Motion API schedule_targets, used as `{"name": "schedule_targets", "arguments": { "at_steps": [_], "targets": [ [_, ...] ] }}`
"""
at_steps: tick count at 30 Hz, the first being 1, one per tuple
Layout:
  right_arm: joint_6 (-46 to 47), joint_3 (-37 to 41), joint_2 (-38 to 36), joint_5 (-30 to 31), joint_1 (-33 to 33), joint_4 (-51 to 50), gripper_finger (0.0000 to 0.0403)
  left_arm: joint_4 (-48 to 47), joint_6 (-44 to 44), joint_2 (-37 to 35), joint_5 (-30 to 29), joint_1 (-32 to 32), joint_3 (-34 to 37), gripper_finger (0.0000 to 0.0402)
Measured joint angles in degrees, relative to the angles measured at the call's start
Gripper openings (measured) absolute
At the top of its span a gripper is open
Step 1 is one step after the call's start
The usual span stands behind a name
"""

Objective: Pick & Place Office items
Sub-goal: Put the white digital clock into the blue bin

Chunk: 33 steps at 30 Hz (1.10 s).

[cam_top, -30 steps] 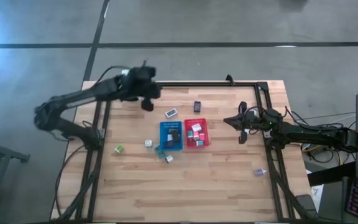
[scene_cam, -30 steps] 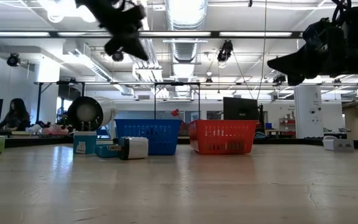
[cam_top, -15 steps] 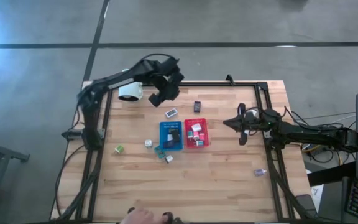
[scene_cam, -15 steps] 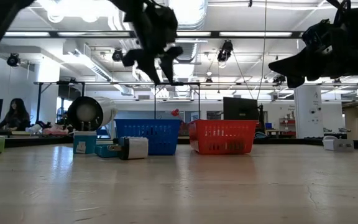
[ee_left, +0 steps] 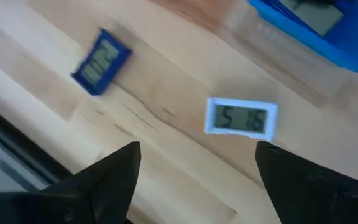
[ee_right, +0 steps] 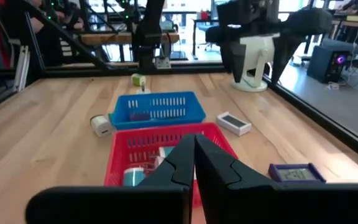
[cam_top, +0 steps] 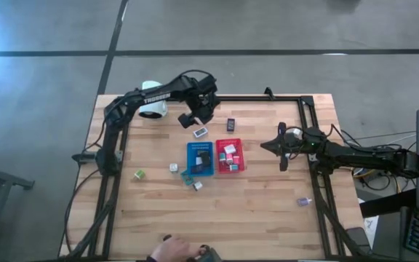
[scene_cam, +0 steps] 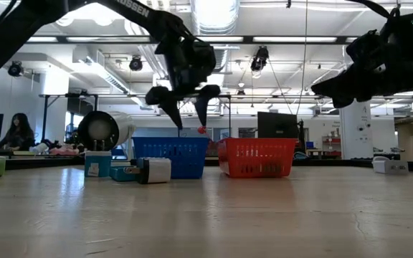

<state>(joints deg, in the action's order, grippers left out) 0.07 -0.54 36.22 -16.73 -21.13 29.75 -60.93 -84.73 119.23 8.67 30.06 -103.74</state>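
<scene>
A white digital clock (cam_top: 200, 132) lies flat on the wooden table, with a dark blue one (cam_top: 230, 124) to its right. My left gripper (cam_top: 195, 120) hangs open above the table just on the far side of the white clock (ee_left: 240, 118); nothing is between its fingers (ee_left: 114, 177). In the low view the left gripper (scene_cam: 186, 109) points down, well clear of the table. My right gripper (cam_top: 266, 145) waits shut to the right of the red tray (cam_top: 240, 167). Small office items lie in the blue tray (cam_top: 190, 148) and the red tray.
A white lamp head (cam_top: 152, 108) stands at the far left. Loose small items lie near the blue tray: a green one (cam_top: 140, 175), white ones (cam_top: 173, 167), (cam_top: 197, 185). A purple piece (cam_top: 304, 201) lies at the near right. A person's hand (cam_top: 169, 251) shows at the near edge.
My left gripper has swung from the far left toward the table's right and come down over the white clock, and its fingers have opened. The lamp head, covered by the arm before, now shows. A person's hand has come in at the near edge.
</scene>
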Motion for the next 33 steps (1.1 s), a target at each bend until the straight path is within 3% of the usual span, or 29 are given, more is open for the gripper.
{"name": "schedule_targets", "arguments": {
  "at_steps": [6, 14, 33],
  "targets": [
    [-0.3, 0.0, 0.6, -0.1, 0.0, 0.0, 0.0008, 1.4, 0.3, 2.4, 6.9, 0.2, 0.4, 0.0323],
    [-0.2, 0.0, 1.1, -0.3, 0.0, 0.0, 0.0008, 1.6, 0.5, 3.7, 5.5, 0.4, 4.7, 0.0324],
    [-0.1, 0.0, 1.5, -0.3, 0.0, 0.0, 0.0008, 11.7, -1.0, 3.7, 3.4, 0.1, 13.1, 0.0339]
  ]
}}
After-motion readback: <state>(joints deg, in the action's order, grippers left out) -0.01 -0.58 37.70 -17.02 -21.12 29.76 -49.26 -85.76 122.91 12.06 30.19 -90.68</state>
